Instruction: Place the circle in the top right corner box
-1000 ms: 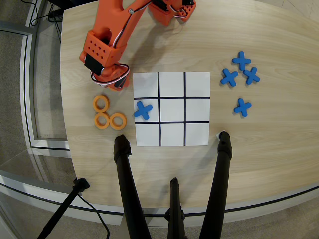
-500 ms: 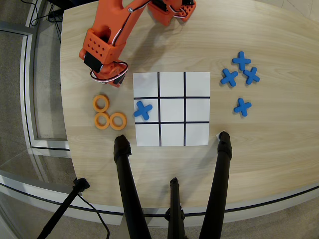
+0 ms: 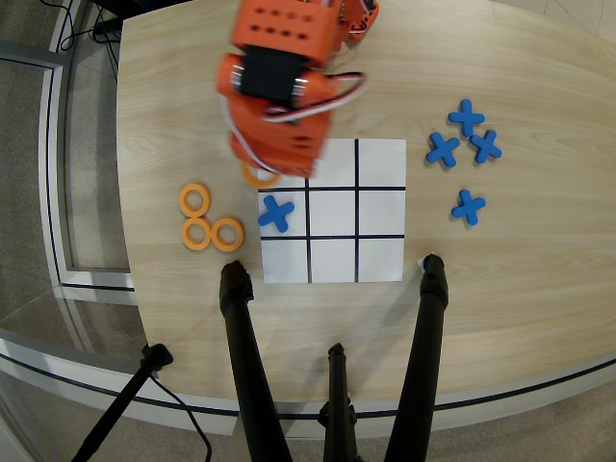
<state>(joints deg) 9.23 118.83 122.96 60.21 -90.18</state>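
Looks like mid-carry: the gripper seems closed on the circle, though the arm hides its fingers, hovering at the grid's upper-left edge, so next it swings down to the bottom left corner box.

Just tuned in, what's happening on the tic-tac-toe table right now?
In the overhead view, the orange arm is over the upper-left part of the paper grid, and an orange ring peeks out beneath it, apparently carried by the hand, whose fingers are hidden by the arm's body. Three more rings lie on the table left of the grid. One blue cross sits in the middle-left cell; four other crosses wait to the right. The top right cell is empty.
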